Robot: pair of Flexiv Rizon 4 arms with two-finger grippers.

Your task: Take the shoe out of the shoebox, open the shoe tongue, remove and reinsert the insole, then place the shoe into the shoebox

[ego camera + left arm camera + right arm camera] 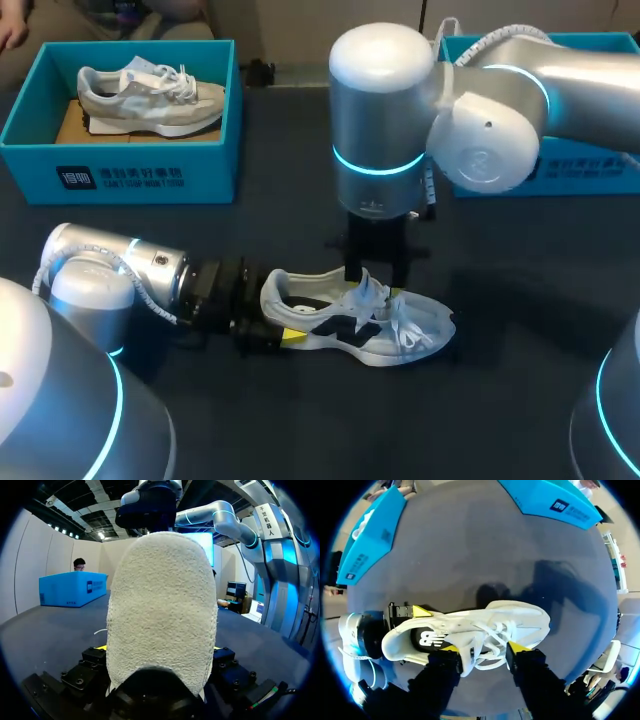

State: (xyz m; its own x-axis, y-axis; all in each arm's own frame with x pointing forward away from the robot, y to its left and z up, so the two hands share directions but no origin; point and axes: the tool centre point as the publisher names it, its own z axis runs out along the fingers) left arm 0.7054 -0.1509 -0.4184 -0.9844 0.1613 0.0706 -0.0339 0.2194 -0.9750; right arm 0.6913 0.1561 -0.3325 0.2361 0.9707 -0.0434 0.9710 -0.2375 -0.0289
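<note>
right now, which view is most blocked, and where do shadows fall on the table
head view: my right arm's silver housing covers the middle of the dark matte table; left wrist view: the fuzzy heel of the white mesh sneaker blocks most of what lies ahead, the worst of the three; right wrist view: dark arm shadows fall on the table just beyond the sneaker

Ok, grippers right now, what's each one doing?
Left gripper: shut on the shoe, at its heel.
Right gripper: open, tips astride the laces.
</note>
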